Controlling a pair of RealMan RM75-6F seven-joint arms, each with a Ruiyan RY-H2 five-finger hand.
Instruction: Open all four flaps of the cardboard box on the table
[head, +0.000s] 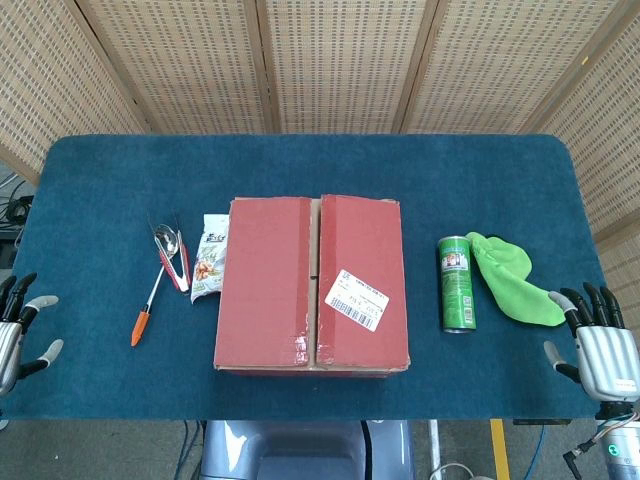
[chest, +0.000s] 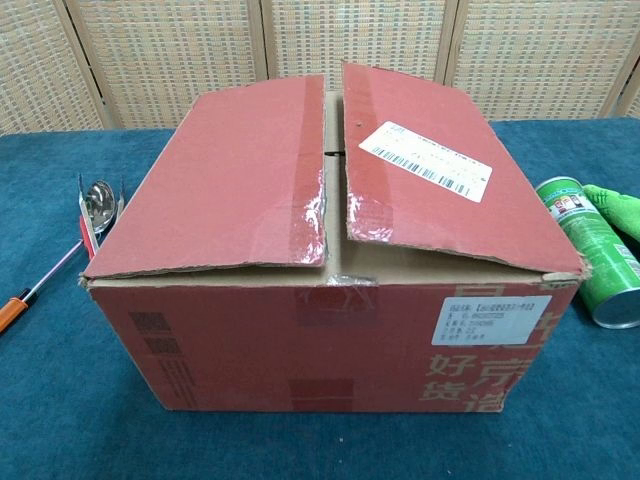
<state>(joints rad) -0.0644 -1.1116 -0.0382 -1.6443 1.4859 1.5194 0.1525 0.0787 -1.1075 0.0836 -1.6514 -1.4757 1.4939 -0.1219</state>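
A red-brown cardboard box (head: 312, 284) (chest: 335, 250) stands in the middle of the blue table. Its two top flaps lie down, the left flap (head: 266, 280) (chest: 230, 180) and the right flap (head: 364, 275) (chest: 440, 170) meeting at a narrow centre gap, both slightly lifted at the near edge in the chest view. A white shipping label (head: 358, 300) is stuck on the right flap. My left hand (head: 18, 330) hovers at the table's left edge, fingers apart and holding nothing. At the right edge my right hand (head: 600, 345) is likewise spread and empty. Neither hand touches the box.
Left of the box lie a snack packet (head: 208, 258), red-handled tongs and a spoon (head: 172, 255) (chest: 97, 208) with an orange-tipped handle (head: 148, 310). To the right a green can (head: 457, 284) (chest: 592, 250) lies beside a green cloth (head: 512, 278).
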